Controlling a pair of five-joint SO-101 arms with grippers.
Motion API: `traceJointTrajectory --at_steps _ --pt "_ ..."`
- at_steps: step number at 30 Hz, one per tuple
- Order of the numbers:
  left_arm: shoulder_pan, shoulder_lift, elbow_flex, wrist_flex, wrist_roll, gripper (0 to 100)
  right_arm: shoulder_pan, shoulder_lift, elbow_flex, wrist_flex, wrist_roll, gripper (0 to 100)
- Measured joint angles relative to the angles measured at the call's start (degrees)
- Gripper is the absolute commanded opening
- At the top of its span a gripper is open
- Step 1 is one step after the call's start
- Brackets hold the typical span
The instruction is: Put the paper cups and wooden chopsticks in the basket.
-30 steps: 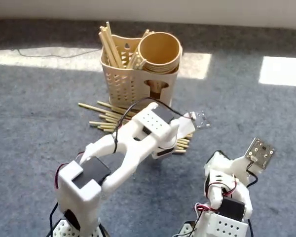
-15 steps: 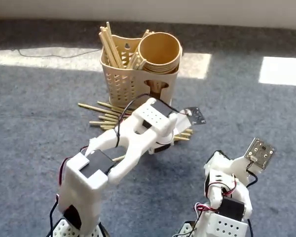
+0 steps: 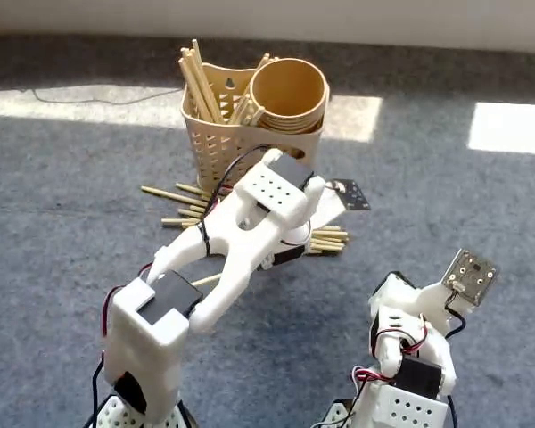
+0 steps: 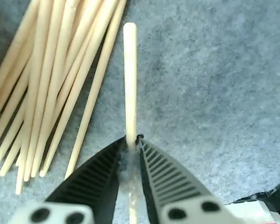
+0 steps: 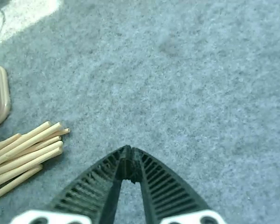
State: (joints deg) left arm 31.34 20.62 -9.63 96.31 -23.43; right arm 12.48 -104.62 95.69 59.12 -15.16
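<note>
In the high view, a basket (image 3: 241, 147) is seen towards the far edge of the carpet (image 3: 62, 241), with stacked paper cups (image 3: 288, 89) and upright chopsticks (image 3: 201, 78) held inside it. Loose chopsticks (image 3: 180, 207) lie just in front of it, partly covered by the left arm (image 3: 250, 234).

In the left wrist view, a single chopstick (image 4: 129, 79) is pinched by the left gripper (image 4: 132, 142), beside the loose ones.

In the right wrist view, the right gripper (image 5: 127, 168) is pressed together on nothing, above bare carpet.
</note>
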Motion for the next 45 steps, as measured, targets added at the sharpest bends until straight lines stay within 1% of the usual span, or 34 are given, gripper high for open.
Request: traceJointTrajectory --at_steps 9,12,16,22,24,27,30,38,41,45 --pt "0.0 -18.3 -1.0 1.7 0.0 0 0.0 0.0 0.0 0.0 0.0 0.6" --pt "-0.1 -23.3 -3.3 1.9 0.0 0 0.0 0.0 0.0 0.0 0.0 0.6" --pt "-2.5 -27.5 -10.1 2.1 -0.1 0 0.0 0.0 0.0 0.0 0.0 0.6" --pt "-7.9 -28.4 -25.3 2.1 -0.2 0 0.0 0.0 0.0 0.0 0.0 0.6" --pt "-9.0 -28.4 -29.1 0.9 1.7 0 0.0 0.0 0.0 0.0 0.0 0.6" --pt "-10.9 -28.4 -32.8 -3.5 7.1 0 0.0 0.0 0.0 0.0 0.0 0.6" --pt "-13.7 -28.4 -33.8 -10.6 12.2 0 0.0 0.0 0.0 0.0 0.0 0.6" --pt "-19.7 -28.4 -33.9 -28.2 22.4 0 0.0 0.0 0.0 0.0 0.0 0.6" --pt "-20.0 -28.5 -32.7 -33.1 25.3 0 0.0 0.0 0.0 0.0 0.0 0.6" --pt "-19.6 -27.2 -28.0 -37.9 27.6 0 0.0 0.0 0.0 0.0 0.0 0.6"
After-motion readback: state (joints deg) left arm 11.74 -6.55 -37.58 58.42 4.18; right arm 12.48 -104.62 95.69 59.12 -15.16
